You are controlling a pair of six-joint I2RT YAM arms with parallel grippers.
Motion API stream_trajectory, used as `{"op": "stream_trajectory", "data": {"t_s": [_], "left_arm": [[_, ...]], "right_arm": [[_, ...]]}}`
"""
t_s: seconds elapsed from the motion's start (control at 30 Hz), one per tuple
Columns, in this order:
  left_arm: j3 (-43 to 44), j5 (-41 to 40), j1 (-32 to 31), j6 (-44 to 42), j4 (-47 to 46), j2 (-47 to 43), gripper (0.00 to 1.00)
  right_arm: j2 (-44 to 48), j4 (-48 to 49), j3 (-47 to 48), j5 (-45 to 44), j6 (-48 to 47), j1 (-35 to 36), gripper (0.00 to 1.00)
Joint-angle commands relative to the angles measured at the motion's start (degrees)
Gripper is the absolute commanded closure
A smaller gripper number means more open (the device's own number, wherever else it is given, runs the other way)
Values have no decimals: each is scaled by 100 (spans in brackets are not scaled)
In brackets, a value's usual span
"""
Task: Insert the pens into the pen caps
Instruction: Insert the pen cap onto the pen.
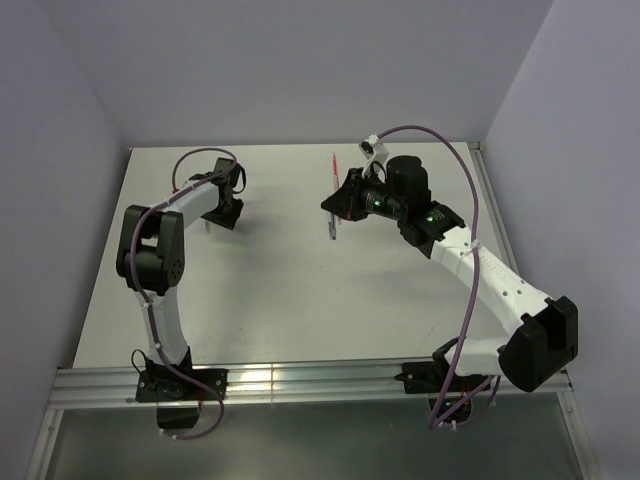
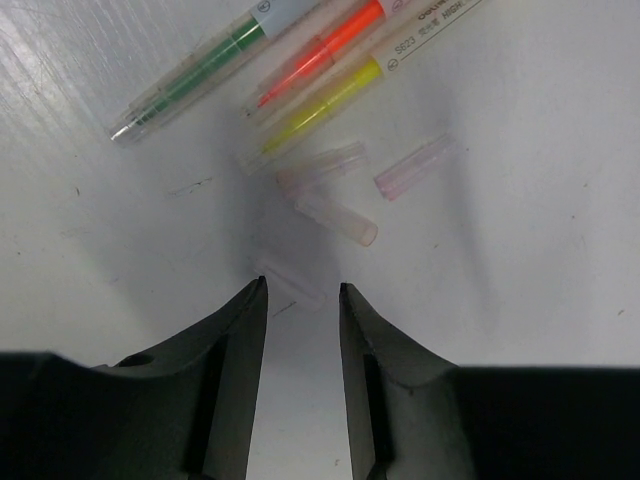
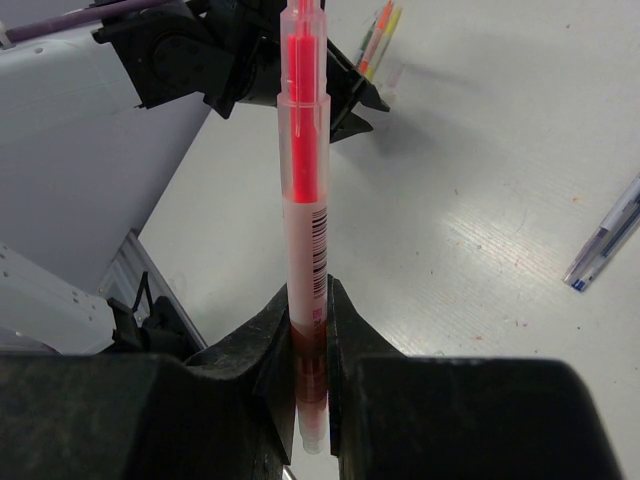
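- Currently, the right gripper [image 3: 310, 300] is clamped tight on a translucent red highlighter pen with a barcode label [image 3: 303, 150], with both jaws pressed against the lower barrel.
- The red pen runs straight out past the fingertips. A short tail end sticks out behind the jaws.
- In the top view the right gripper [image 1: 338, 205] sits mid-table toward the far side, and the red pen [image 1: 335, 165] points at the back wall.
- A thin blue-and-clear ballpoint pen [image 3: 605, 235] lies flat on the white table [image 1: 270, 300], near the right gripper but not touching it.
- The left gripper [image 2: 303, 290] has its jaws parted by a narrow gap, gripping nothing, low over the table at far left.
- Ahead of the left gripper lie three clear-barrelled pens side by side: a green-core pen [image 2: 195, 78], an orange-core pen [image 2: 320, 50] and a yellow-core pen [image 2: 325, 105].
- Four pale pink translucent tube caps lie loose between those pens and the left fingertips: one [image 2: 322, 167] just beside the yellow pen's tip, one [image 2: 412, 167] to its right, one just below these, and one [image 2: 338, 220] nearest the jaws.
- All four caps lie flat, apart from the jaws and with no pen in them.
- The red pen carries no cap at its far end.
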State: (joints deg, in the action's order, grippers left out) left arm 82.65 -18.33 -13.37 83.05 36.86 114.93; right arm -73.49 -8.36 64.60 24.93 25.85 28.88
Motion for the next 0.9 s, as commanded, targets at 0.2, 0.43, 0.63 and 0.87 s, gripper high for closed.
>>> {"op": "stream_trajectory", "data": {"t_s": [0.2, 0.43, 0.63, 0.87], "left_arm": [[120, -31, 18, 142, 58, 108, 62], [181, -31, 27, 98, 146, 222, 63], [93, 13, 27, 89, 199, 293, 65], [84, 5, 27, 45, 260, 407, 67]], "right_arm": [[46, 71, 290, -32, -97, 3, 100], [54, 71, 290, -23, -106, 12, 100], [46, 80, 290, 12, -97, 3, 100], [63, 45, 316, 38, -115, 3, 100]]}}
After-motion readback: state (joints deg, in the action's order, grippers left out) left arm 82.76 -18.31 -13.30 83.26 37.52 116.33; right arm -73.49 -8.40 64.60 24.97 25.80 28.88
